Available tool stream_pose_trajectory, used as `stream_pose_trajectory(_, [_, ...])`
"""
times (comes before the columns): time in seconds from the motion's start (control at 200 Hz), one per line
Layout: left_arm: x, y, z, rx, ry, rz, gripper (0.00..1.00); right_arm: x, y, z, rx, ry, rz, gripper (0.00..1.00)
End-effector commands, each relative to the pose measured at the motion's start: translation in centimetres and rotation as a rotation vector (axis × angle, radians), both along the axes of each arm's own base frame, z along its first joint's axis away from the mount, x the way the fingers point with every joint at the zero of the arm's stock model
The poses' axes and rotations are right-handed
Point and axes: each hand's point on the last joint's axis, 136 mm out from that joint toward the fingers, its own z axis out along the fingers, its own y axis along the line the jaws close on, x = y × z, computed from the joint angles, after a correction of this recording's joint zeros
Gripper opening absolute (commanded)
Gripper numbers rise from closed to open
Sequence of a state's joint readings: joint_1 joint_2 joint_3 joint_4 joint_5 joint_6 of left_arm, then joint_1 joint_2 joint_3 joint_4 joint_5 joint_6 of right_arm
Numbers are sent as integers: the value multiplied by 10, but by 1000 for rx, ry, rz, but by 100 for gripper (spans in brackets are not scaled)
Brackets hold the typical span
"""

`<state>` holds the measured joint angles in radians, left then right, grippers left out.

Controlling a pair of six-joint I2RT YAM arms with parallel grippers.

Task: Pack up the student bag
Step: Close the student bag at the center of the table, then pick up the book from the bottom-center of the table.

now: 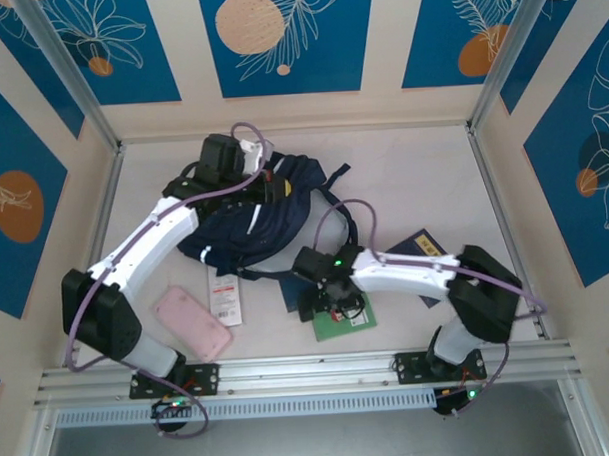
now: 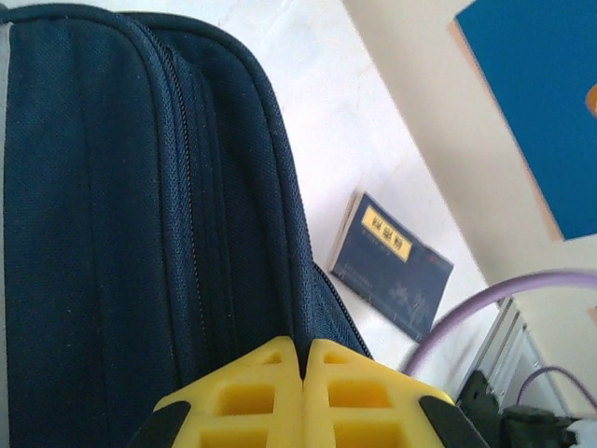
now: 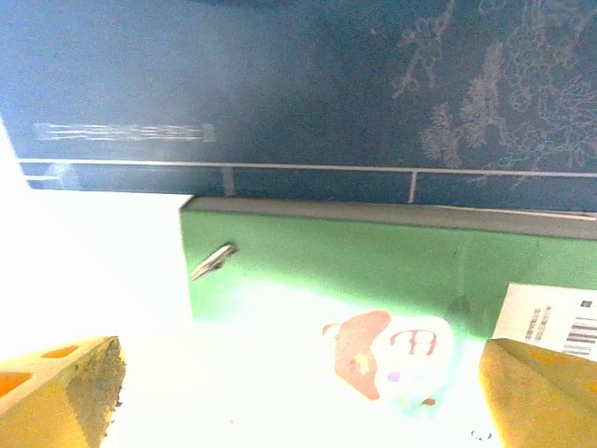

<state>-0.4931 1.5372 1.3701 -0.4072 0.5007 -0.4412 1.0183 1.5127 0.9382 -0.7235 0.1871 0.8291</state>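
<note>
Student bag lies on the counter right under the left end effector, which is pinched shut on its zip edge; right end effector hangs wide open over the green book, so this looks like the pick step, next needs lowering and closing on it.

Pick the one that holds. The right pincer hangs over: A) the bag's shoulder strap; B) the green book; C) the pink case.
B: in the right wrist view the green book lies straight below the right pincer, framed between its wide-open yellow fingers.
</note>
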Motion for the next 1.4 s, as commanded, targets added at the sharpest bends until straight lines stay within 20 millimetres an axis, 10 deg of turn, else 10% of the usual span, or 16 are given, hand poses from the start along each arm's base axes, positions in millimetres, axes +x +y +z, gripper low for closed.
stream_pose_trajectory(0.0, [2, -10, -23, 79, 23, -20, 0, 16, -3, 27, 231, -29, -82, 98])
stream_pose_trajectory(0.325, [-18, -52, -100, 230, 193, -115, 9, 19, -115, -4, 173, 44, -541, 91])
stream_pose_trajectory(0.47, [-16, -48, -78, 225, 149, -92, 53, 11, -111, -16, 190, 101, -523, 88])
stream_pose_trajectory(0.665, [-47, -36, -33, 194, 94, -106, 76, 9, -104, -23, 215, 124, -467, 75])
stream_pose_trajectory(0.845, [-110, -30, -51, 223, 158, -191, 72, 7, -91, -29, 255, 176, -412, 67])
stream_pose_trajectory(1.09, [-185, -19, -138, 300, 367, -269, 47, -9, -72, -33, 319, 286, -359, 52])
stream_pose_trajectory(1.395, [-212, -25, -202, 353, 524, -310, 44, -26, -61, -31, 380, 307, -376, 48])
